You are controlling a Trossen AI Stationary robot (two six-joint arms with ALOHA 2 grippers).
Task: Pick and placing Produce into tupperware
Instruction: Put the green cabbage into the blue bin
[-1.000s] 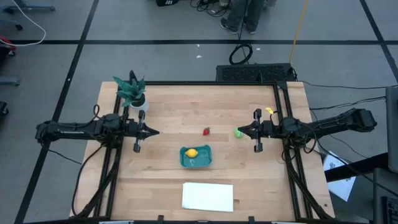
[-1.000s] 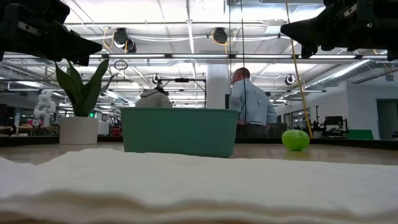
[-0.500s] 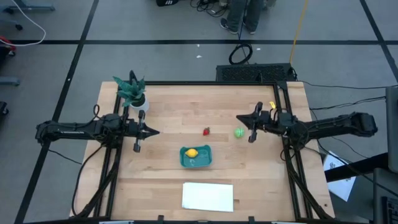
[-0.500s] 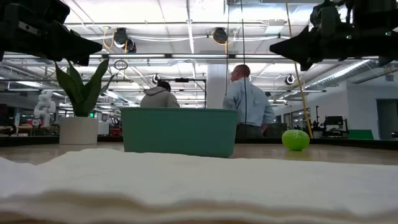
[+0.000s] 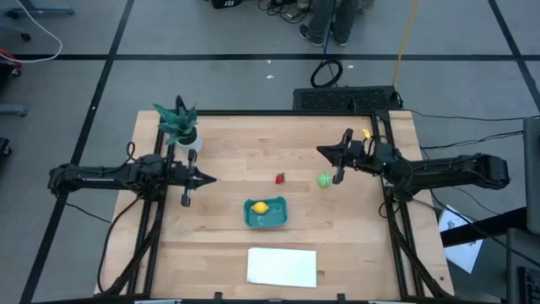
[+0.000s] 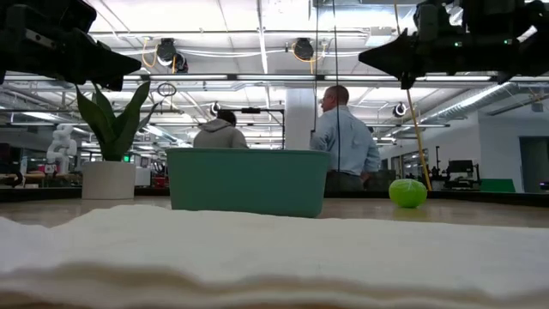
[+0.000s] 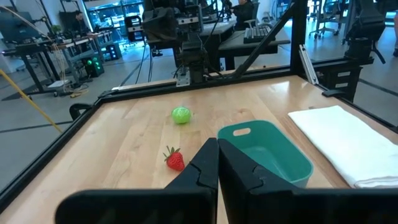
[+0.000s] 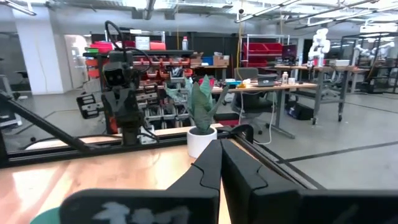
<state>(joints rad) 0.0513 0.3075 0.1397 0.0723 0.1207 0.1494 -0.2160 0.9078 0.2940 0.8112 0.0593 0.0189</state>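
The teal tupperware stands on the table near its middle, with the yellow lemon inside it. The red strawberry and the green ball lie on the wood beyond it. My right gripper is shut with nothing in it, in the air just beyond the green ball. At the table's left my left gripper is shut, empty and level. In the left wrist view the shut fingers point at the tupperware, the strawberry and the ball.
A teal potted plant stands at the far left corner. A white folded sheet lies by the near edge. People stand in the room beyond the table. Bare wood lies between the fruits and the far edge.
My right gripper has swung from beside the green ball toward the table's far edge and a little toward the left, rising slightly, still shut. The ball, hidden partly under it before, now lies in plain view. The left arm has kept still.
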